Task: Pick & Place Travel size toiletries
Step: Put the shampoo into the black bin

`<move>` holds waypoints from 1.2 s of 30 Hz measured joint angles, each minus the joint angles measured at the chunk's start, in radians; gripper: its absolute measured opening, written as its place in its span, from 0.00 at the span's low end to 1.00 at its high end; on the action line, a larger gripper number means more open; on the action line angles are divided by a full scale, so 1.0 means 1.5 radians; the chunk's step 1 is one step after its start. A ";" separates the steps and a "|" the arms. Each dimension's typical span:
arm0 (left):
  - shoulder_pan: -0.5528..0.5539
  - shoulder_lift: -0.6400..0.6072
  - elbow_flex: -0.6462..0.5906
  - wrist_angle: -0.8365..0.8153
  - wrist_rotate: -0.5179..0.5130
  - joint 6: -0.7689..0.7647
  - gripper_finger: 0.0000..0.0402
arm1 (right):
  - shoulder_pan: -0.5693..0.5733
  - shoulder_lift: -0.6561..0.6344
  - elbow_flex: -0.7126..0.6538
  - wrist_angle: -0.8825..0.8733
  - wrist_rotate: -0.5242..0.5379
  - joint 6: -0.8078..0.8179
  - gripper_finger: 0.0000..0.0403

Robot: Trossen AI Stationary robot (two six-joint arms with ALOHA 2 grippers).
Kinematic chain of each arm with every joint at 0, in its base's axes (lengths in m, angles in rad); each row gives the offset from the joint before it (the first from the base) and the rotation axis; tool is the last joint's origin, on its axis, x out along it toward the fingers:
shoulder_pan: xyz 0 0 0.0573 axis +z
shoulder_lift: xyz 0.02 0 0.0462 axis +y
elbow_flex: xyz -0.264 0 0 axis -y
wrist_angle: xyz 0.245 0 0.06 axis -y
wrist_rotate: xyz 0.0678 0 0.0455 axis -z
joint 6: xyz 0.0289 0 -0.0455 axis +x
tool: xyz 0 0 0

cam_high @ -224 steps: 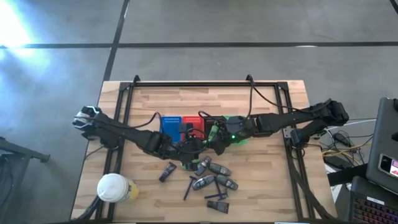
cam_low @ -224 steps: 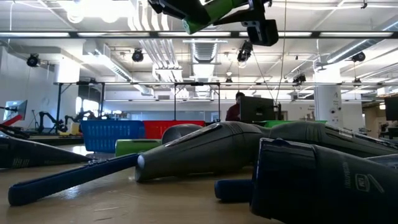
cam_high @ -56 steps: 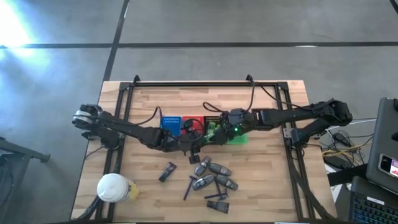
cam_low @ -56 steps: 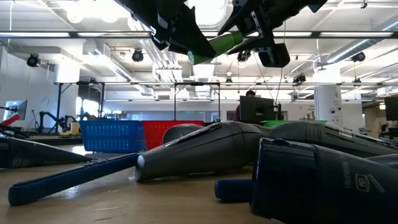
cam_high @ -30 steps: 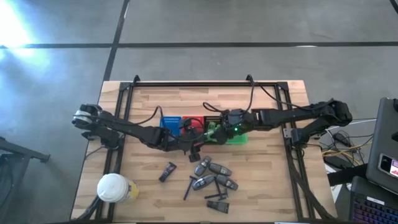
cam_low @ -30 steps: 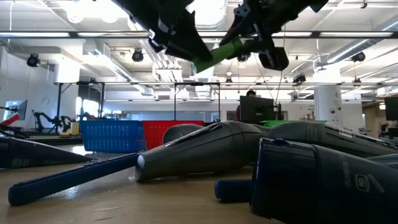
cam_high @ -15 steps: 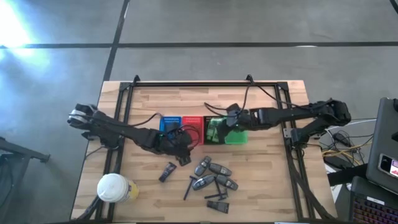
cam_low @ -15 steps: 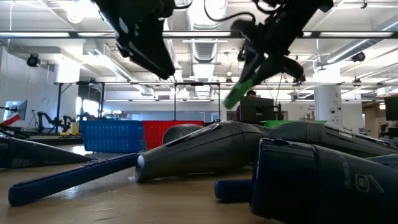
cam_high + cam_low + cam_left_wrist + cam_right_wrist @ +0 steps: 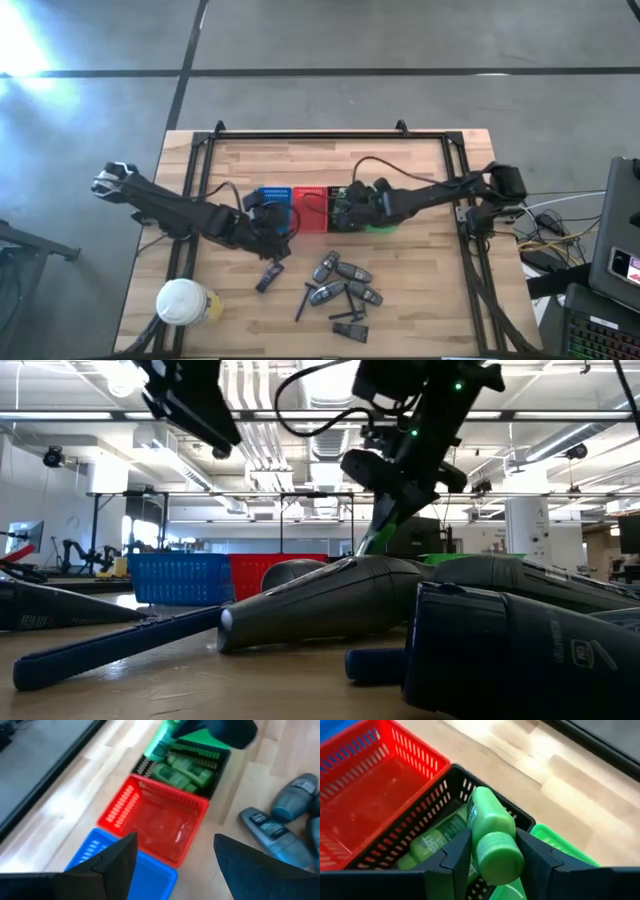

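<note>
Right gripper (image 9: pixel 492 865) pinching green bottle (image 9: pixel 491 837) over black basket (image 9: pixel 427 820) rim, left gripper (image 9: pixel 172 862) spread

Green bottles (image 9: pixel 440 842) crowd the black basket (image 9: pixel 420 827); red basket (image 9: pixel 365 795) open.

Right arm stretched in from the table's right side, wrist pitched down, right gripper (image 9: pixel 492 865) with fingers (image 9: pixel 455 857) closed on a green bottle (image 9: pixel 490 837), cap end toward the wrist. Left arm reaches in from the left edge, elbow low, left gripper (image 9: pixel 172 857) hanging with its fingers spread apart, nothing between them.
</note>
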 joint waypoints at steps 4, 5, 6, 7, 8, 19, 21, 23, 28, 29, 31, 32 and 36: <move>-0.005 -0.015 0.000 -0.060 -0.005 -0.022 0.66 | 0.012 0.033 0.032 -0.013 -0.005 -0.017 0.34; -0.005 -0.017 -0.001 -0.072 -0.004 -0.027 0.66 | 0.013 0.037 0.039 -0.013 -0.009 -0.017 0.35; -0.004 -0.020 -0.002 -0.081 -0.004 -0.028 0.66 | 0.014 0.041 0.045 -0.012 -0.016 -0.019 0.36; -0.004 -0.022 -0.004 -0.089 -0.001 -0.029 0.66 | 0.014 0.043 0.051 -0.013 -0.025 -0.021 0.38; -0.004 -0.025 -0.006 -0.092 0.003 -0.029 0.66 | 0.013 0.044 0.058 -0.015 -0.036 -0.022 0.40; -0.005 -0.028 -0.011 -0.108 0.138 -0.036 0.66 | 0.017 0.028 0.070 -0.089 -0.046 -0.014 0.68; -0.005 -0.028 -0.012 -0.116 0.168 -0.046 0.66 | 0.019 0.019 0.071 -0.089 -0.063 -0.026 0.72; -0.005 -0.028 -0.017 -0.120 0.192 -0.058 0.66 | 0.019 0.008 0.071 -0.088 -0.110 -0.047 0.76; -0.005 -0.028 -0.044 -0.119 0.235 -0.102 0.66 | 0.020 -0.008 0.071 -0.106 -0.194 -0.046 0.80; -0.006 -0.028 -0.051 -0.119 0.239 -0.113 0.66 | 0.020 -0.009 0.071 -0.124 -0.200 -0.033 0.81; -0.008 -0.028 -0.061 -0.118 0.242 -0.135 0.66 | 0.020 -0.010 0.071 -0.162 -0.217 -0.010 0.81; -0.010 -0.028 -0.064 -0.114 0.244 -0.143 0.66 | 0.020 -0.010 0.071 -0.182 -0.227 -0.007 0.82; -0.015 -0.028 -0.072 -0.099 0.244 -0.157 0.66 | 0.017 -0.010 0.062 -0.192 -0.273 -0.027 0.79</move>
